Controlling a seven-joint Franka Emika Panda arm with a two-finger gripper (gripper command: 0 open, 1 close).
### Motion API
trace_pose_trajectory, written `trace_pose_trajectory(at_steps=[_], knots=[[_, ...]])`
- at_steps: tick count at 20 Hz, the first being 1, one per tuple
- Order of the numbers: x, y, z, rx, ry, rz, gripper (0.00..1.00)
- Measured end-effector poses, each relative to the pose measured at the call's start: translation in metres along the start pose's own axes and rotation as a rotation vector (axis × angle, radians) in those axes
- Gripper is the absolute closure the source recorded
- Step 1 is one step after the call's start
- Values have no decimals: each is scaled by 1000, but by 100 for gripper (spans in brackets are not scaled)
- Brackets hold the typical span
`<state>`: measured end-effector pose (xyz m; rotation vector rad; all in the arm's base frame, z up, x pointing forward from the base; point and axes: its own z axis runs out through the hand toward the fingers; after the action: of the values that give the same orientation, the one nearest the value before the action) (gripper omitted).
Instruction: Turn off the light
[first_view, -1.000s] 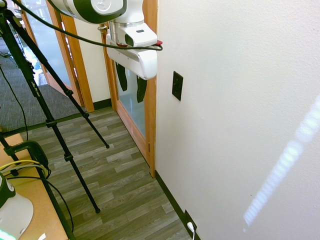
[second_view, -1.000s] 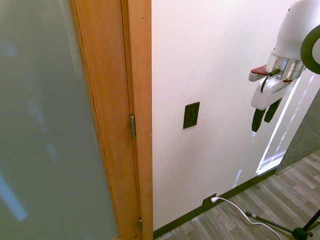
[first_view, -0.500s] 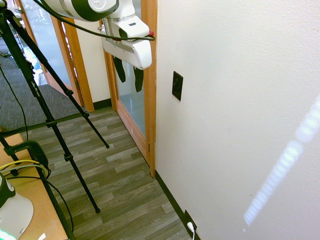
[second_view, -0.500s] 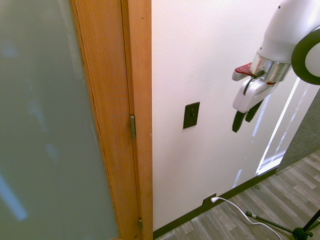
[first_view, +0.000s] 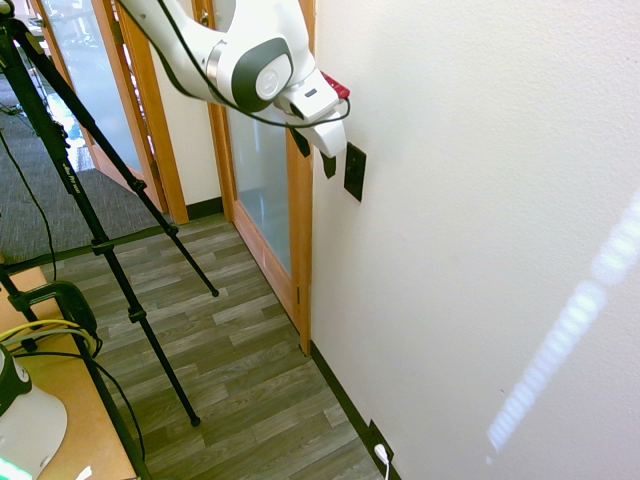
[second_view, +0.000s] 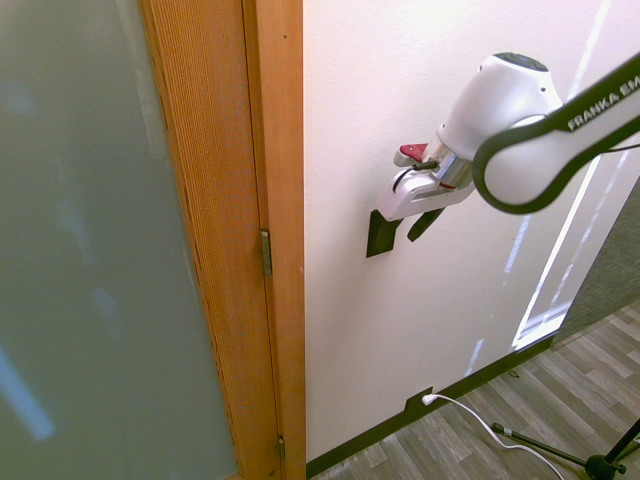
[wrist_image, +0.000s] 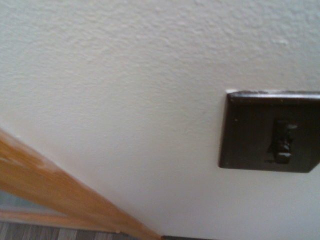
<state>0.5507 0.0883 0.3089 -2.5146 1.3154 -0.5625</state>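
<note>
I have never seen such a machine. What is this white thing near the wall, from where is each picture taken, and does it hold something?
The white thing is a robot arm. At its end sits a claw with two dark fingers, standing open and holding nothing. Two pictures come from cameras standing in the room on opposite sides of the arm, so it enters from the left in one and from the right in the other. The third comes from a camera on the arm's wrist, looking closely at the wall. The small black plate is the light switch, and the claw is right by it; touching cannot be told. Beside it stands a wooden door frame. Low on the wall a white plug sits in an outlet.
</note>
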Motion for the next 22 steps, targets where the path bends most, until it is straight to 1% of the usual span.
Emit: trace_pose_trajectory(at_steps=[3,5,6,9,11,16,22], knots=[[18,15,-2,-17,98,74,100],[28,12,-10,-9,160,107,100],[22,7,-12,-1,179,111,100],[-16,-5,-10,0,190,114,100],[-26,-6,-8,-6,192,123,100],[-11,-1,-9,-6,210,152,100],[10,-2,-7,9,198,173,100]])
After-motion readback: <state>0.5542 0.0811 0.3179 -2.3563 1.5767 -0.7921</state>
